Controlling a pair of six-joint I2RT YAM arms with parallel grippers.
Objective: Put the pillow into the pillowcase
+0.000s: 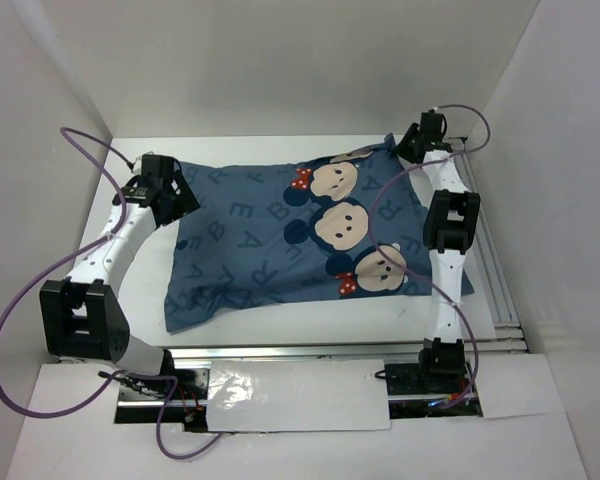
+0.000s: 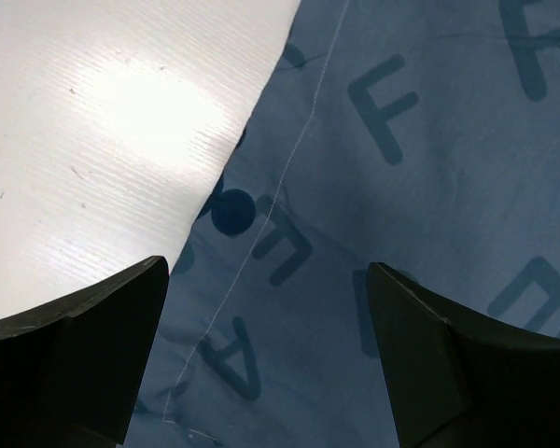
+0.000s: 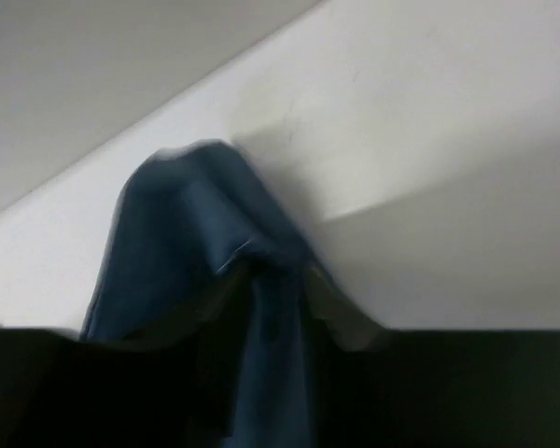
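White walls (image 1: 280,60) are enclosing a white table (image 1: 300,325) on three sides. Metal rails (image 1: 310,352) are running along its near and right edges. A glare (image 2: 140,103) is shining on its ribbed surface.

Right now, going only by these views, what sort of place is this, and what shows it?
Probably a robot test booth, not a bedroom: plain white walls box in a white table, the left arm and right arm are bolted at its near edge, and the pillowcase lies spread there.

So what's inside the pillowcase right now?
The pillowcase looks flat, as if empty, but its fabric covers whatever is in it, and no pillow shows in any view. The right gripper pinches its far right corner.
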